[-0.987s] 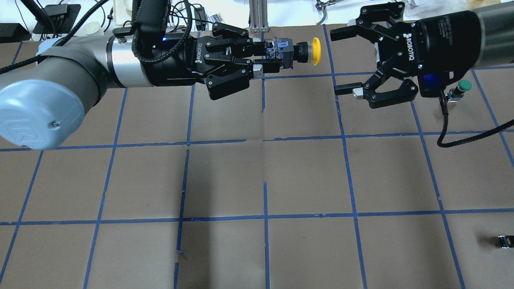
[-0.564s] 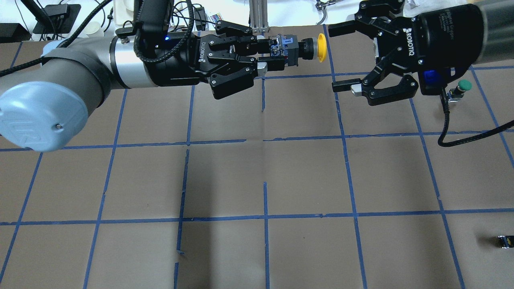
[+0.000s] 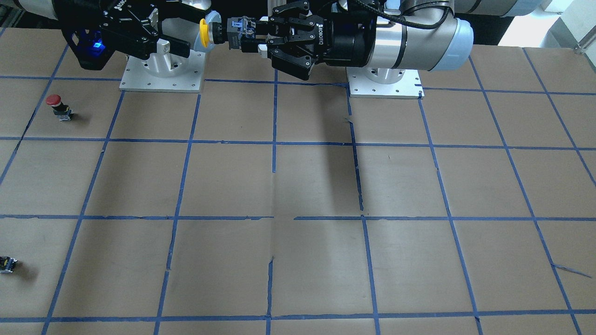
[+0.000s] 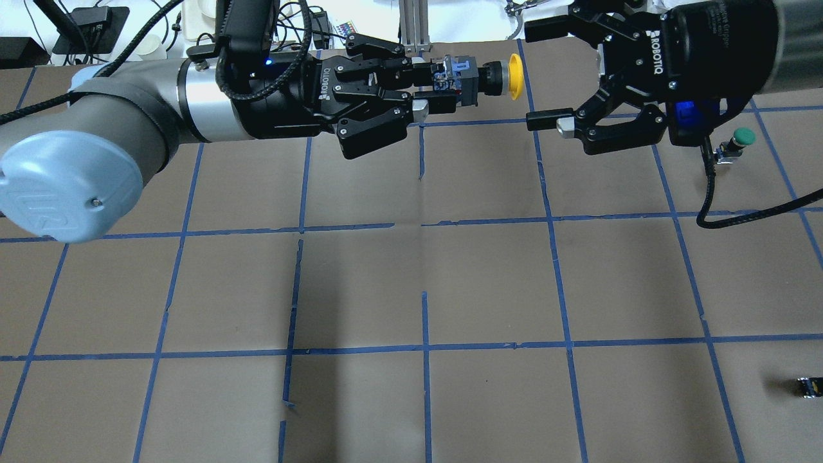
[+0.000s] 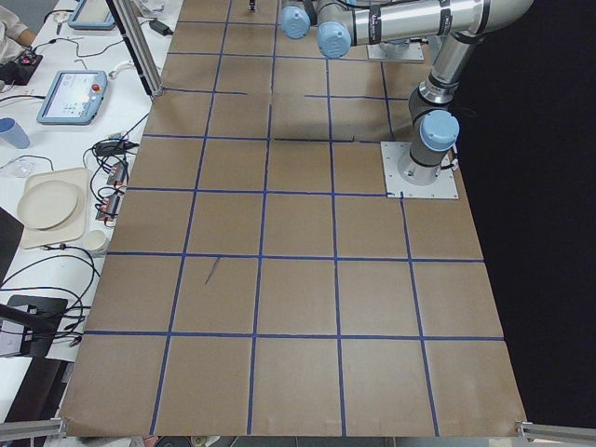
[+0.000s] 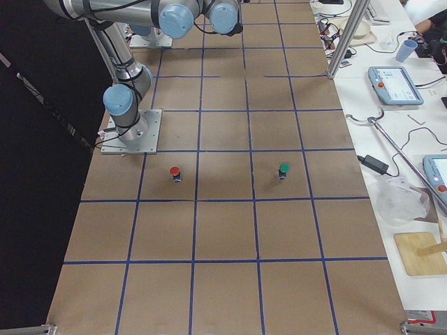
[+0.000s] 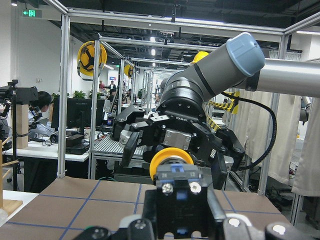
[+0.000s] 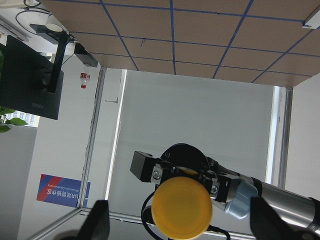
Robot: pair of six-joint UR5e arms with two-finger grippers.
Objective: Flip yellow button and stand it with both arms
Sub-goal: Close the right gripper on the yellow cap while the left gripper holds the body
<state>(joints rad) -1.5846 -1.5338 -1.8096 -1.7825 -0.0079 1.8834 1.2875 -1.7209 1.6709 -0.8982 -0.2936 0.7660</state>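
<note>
Step in hand: mid-air handover. The left pincer (image 4: 427,90) is clamped on the body of the yellow button (image 4: 479,78), held level, well above the surface (image 4: 488,276). The cap faces the right pincer (image 4: 537,74), whose fingers are spread wide just short of it. Judged next move: right pincer advances, centres on the cap and closes before the left lets go.
</note>
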